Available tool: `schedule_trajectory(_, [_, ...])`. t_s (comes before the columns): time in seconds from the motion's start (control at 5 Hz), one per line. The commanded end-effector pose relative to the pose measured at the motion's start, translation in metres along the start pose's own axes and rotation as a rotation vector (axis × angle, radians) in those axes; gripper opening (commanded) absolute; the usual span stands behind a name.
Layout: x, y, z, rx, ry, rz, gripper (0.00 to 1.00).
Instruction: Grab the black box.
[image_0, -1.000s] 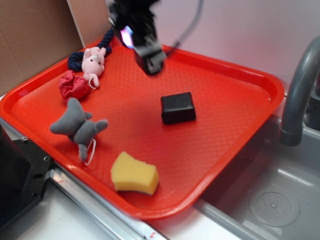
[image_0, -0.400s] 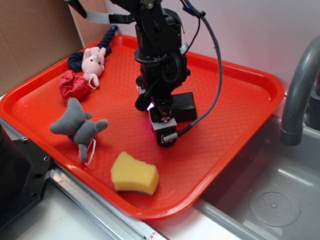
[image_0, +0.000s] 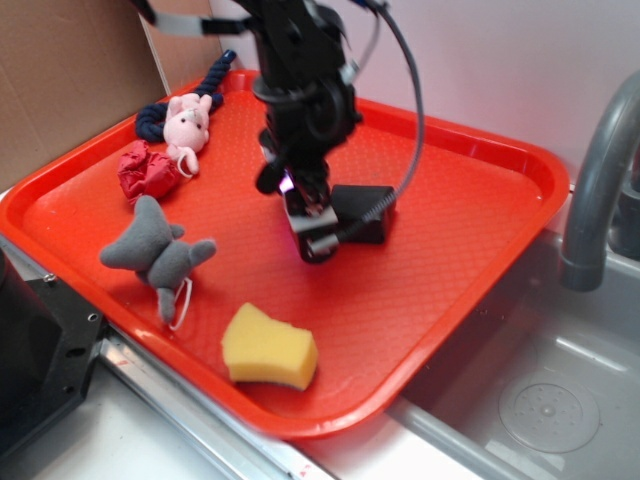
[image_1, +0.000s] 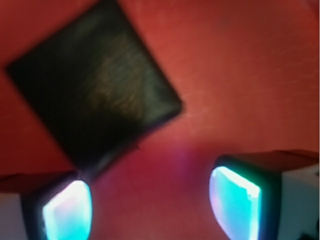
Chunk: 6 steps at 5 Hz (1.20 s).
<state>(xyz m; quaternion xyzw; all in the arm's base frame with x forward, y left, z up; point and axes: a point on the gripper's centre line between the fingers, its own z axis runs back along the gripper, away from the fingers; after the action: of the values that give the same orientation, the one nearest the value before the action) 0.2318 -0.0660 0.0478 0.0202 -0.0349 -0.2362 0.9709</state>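
Note:
The black box (image_0: 362, 211) is a small matte black block lying on the red tray (image_0: 480, 200), right of centre. In the wrist view the black box (image_1: 95, 85) fills the upper left, turned diagonally. My gripper (image_0: 312, 238) hangs low over the tray, just left of and in front of the box and partly covering its left end. In the wrist view my gripper (image_1: 150, 207) is open, with only red tray between its glowing cyan pads (image_1: 235, 202). The box lies ahead of the left pad, not between the two.
A yellow sponge (image_0: 268, 348) lies near the tray's front edge. A grey plush (image_0: 158, 254), a red crumpled cloth (image_0: 148, 170), a pink plush (image_0: 187, 125) and a blue rope (image_0: 160, 115) lie at the tray's left. A grey faucet (image_0: 600, 170) and a sink (image_0: 540, 400) are at the right.
My gripper came down over the middle of the tray by the box. The box has turned slightly.

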Motion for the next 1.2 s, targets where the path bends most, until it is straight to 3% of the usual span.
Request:
schedule_trajectory(0.0, [0.017, -0.010, 0.056, -0.066, -0.228, -0.117, 1.00])
schedule_trajectory(0.2, [0.032, -0.016, 0.046, -0.088, -0.228, -0.273, 1.00])
schedule_trajectory(0.4, [0.046, -0.016, 0.029, -0.118, -0.185, -0.347, 1.00])
schedule_trajectory(0.6, [0.045, -0.020, 0.016, -0.117, -0.124, -0.368, 1.00])
schedule_trajectory(0.8, [0.035, -0.013, 0.001, -0.120, -0.122, -0.359, 1.00])
schedule_trajectory(1.0, [0.027, -0.023, -0.018, -0.146, -0.110, -0.362, 1.00])
